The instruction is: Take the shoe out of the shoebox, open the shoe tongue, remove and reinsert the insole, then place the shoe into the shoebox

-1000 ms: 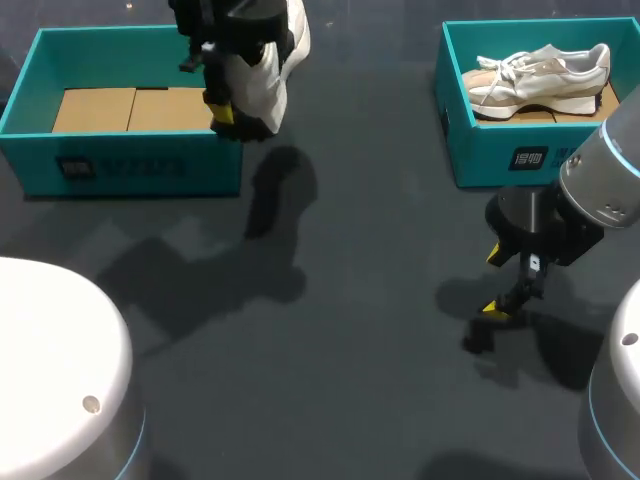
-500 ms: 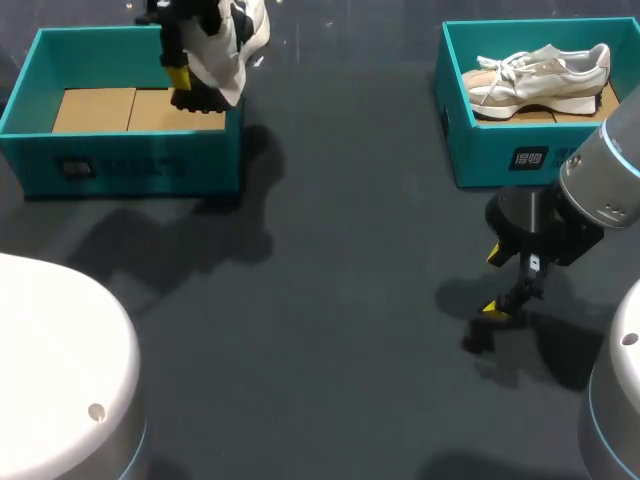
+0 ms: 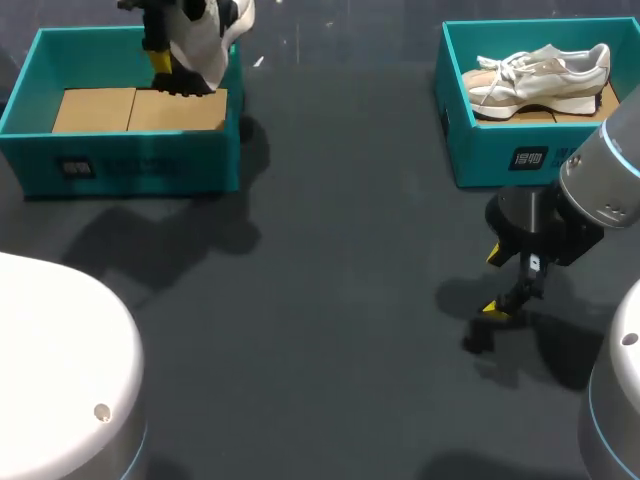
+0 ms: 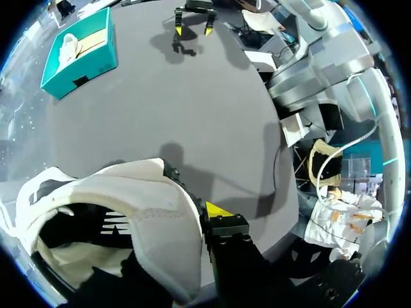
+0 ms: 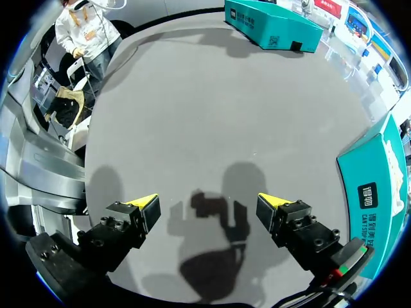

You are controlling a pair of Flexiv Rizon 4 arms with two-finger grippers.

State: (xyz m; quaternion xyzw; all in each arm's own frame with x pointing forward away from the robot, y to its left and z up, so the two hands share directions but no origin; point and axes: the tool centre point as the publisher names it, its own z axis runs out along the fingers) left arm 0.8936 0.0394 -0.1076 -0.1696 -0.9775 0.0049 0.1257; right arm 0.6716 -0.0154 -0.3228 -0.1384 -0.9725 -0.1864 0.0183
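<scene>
My left arm comes in at the far left corner. Its left gripper (image 3: 168, 76) points down over the far right corner of the left shoebox (image 3: 130, 168) and holds the white shoe (image 3: 208, 35) above the rim. Its jaws seem clamped on the shoe's side wall, though only the outer finger (image 4: 225, 226) shows. The right gripper (image 3: 505, 282) hovers low over the table (image 3: 340, 300) in front of the right shoebox (image 3: 500, 155), jaws wide apart
</scene>
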